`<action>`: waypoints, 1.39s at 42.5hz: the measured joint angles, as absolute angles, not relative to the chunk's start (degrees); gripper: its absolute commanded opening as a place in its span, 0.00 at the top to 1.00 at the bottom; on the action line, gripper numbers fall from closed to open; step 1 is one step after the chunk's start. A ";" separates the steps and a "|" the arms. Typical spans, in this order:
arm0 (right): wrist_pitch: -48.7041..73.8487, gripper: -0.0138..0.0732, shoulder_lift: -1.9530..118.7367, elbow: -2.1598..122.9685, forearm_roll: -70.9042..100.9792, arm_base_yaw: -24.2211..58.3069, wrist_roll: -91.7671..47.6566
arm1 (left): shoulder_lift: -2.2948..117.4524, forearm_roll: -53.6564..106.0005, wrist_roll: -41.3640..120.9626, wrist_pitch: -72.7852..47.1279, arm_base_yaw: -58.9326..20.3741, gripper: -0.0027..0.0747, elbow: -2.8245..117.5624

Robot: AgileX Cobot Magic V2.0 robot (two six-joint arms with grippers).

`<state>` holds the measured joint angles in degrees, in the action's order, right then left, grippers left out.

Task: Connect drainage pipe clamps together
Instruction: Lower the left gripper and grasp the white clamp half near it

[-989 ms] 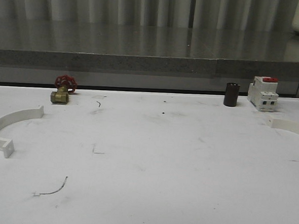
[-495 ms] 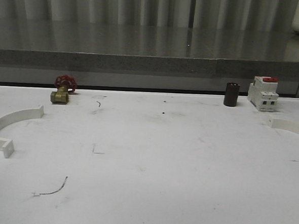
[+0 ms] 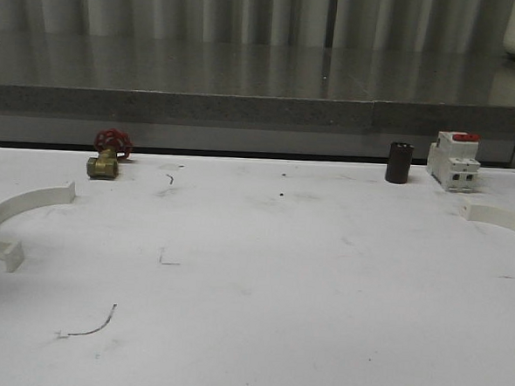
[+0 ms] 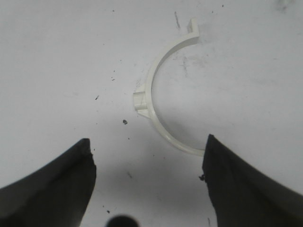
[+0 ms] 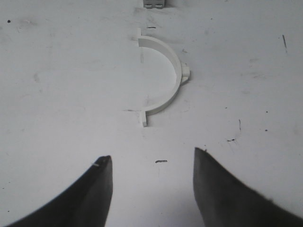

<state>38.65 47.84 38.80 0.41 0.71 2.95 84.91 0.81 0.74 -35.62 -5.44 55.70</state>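
One white half-ring drainage pipe clamp [image 3: 11, 213] lies flat at the table's left edge; the left wrist view shows it as an arc [image 4: 156, 99] just ahead of my left gripper [image 4: 147, 142], which is open and holds nothing. One end of that arc disappears behind a dark fingertip [image 4: 222, 165]. The other clamp [image 3: 501, 217] lies at the table's right edge, partly cut off in the front view. In the right wrist view this second clamp [image 5: 173, 80] rests on the table a short way beyond my right gripper [image 5: 152, 158], also open, with bare table between its fingers.
A brass valve with a red handwheel [image 3: 109, 153] stands at the back left. A dark cylinder [image 3: 398, 162] and a white breaker with a red top [image 3: 453, 159] stand at the back right. A grey ledge [image 3: 245, 109] runs behind the white table [image 3: 261, 272].
A shadow has crept over the near end of the left clamp at the left edge of the front view. The objects on the table have not moved.
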 measured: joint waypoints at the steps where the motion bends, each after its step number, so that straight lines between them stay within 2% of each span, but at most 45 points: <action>1: 38.65 0.36 47.84 38.80 0.41 0.71 2.95 | 86.04 0.81 0.74 -35.62 -5.44 0.34 56.20; 16: 38.65 0.36 47.84 38.80 0.41 0.71 2.95 | 100.99 0.58 0.74 -35.02 -5.44 0.34 63.52; 35: 38.65 0.36 47.84 38.80 0.41 0.71 2.95 | 108.87 1.22 0.74 -34.00 -5.44 0.35 67.68; 38: 38.65 0.36 47.84 38.80 0.41 0.71 2.95 | 109.54 1.56 0.74 -34.00 -5.44 0.40 67.68; 44: 38.65 0.36 47.84 38.80 0.41 0.71 2.95 | 109.66 1.82 0.74 -34.21 -5.44 0.58 67.68; 50: 38.65 0.36 47.84 38.80 0.41 0.71 2.95 | 109.66 1.91 0.74 -34.45 -5.44 0.71 67.68; 59: 38.65 0.36 47.84 38.80 0.41 0.71 2.95 | 109.66 1.91 0.74 -33.04 -5.44 0.84 67.68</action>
<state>38.65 47.84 38.80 0.41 0.71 2.95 109.66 1.91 0.74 -33.04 -5.44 67.68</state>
